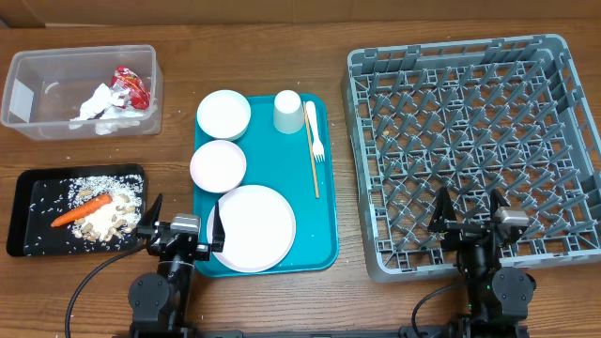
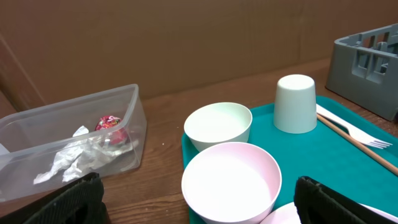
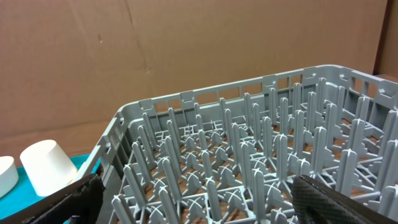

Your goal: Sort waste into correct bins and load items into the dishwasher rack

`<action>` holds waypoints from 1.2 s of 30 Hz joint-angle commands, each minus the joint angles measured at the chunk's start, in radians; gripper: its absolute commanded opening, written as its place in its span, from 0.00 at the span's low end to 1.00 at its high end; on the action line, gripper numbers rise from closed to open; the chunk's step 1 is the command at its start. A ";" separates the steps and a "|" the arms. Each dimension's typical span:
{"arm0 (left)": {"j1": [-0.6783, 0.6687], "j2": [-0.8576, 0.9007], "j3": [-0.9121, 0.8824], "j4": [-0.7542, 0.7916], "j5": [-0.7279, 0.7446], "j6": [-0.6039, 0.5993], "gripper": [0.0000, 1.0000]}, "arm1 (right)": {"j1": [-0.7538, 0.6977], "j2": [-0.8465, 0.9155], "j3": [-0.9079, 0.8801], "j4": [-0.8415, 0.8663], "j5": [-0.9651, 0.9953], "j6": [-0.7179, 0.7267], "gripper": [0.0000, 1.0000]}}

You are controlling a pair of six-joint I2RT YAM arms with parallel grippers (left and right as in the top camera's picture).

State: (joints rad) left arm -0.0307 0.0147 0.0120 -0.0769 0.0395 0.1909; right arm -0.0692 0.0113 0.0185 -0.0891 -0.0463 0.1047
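Left gripper (image 1: 184, 222) is held level well above the near-left corner of the flat teal plastic serving tray (image 1: 324, 221), its two black fingers (image 2: 68, 202) spread fully apart and gripping nothing. One finger is hovering just beside the shallow black rectangular tray (image 1: 23, 218). The other is over the left edge of the round white plate (image 1: 258, 228).

Beyond the plate, two small white bowls are resting on the teal tray, the nearer bowl (image 1: 218, 165) just beside the farther bowl (image 1: 223, 114). To their right, a small white cup (image 1: 287, 112) is standing upside down. Beside it a white plastic fork (image 1: 317, 143) is lying along a thin brown stick (image 1: 314, 174).

On the black tray, an orange carrot (image 1: 80, 213) is lying among pale nuts (image 1: 113, 223) and scattered rice-like grains (image 1: 94, 185). Farther back, the clear rectangular plastic tub (image 1: 38, 94) is holding crumpled white tissue (image 1: 99, 103) and a red crinkly wrapper (image 1: 132, 86).

Right gripper (image 1: 467, 214) is likewise standing wide open and empty. It is hovering over the near edge of the large square grey plastic dishwasher rack (image 1: 470, 141), which is sitting just to the right of the teal tray.
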 commanded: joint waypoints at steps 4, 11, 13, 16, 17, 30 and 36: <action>0.006 -0.010 -0.007 0.002 -0.014 0.000 1.00 | 0.008 -0.007 -0.010 0.030 -0.236 0.204 1.00; 0.006 -0.010 -0.007 0.002 -0.014 -0.001 1.00 | 0.008 -0.007 -0.010 0.035 -0.793 0.767 1.00; 0.006 -0.010 -0.007 0.002 -0.014 0.000 1.00 | 0.008 -0.007 -0.010 0.027 -0.801 0.947 1.00; 0.006 -0.010 -0.007 0.002 -0.014 0.000 1.00 | 0.008 -0.007 -0.010 0.029 -0.809 1.011 1.00; 0.006 -0.010 -0.007 0.002 -0.014 0.000 1.00 | 0.008 -0.007 -0.010 0.034 -0.824 1.046 1.00; 0.006 -0.010 -0.007 0.002 -0.014 0.000 1.00 | 0.007 -0.007 0.275 0.097 -0.803 0.905 0.99; 0.006 -0.010 -0.007 0.002 -0.014 0.000 1.00 | 0.007 0.026 0.541 -0.230 -0.618 0.670 0.99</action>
State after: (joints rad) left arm -0.0307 0.0147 0.0116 -0.0776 0.0364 0.1909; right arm -0.0692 0.0132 0.4370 -0.2447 -0.7929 0.9390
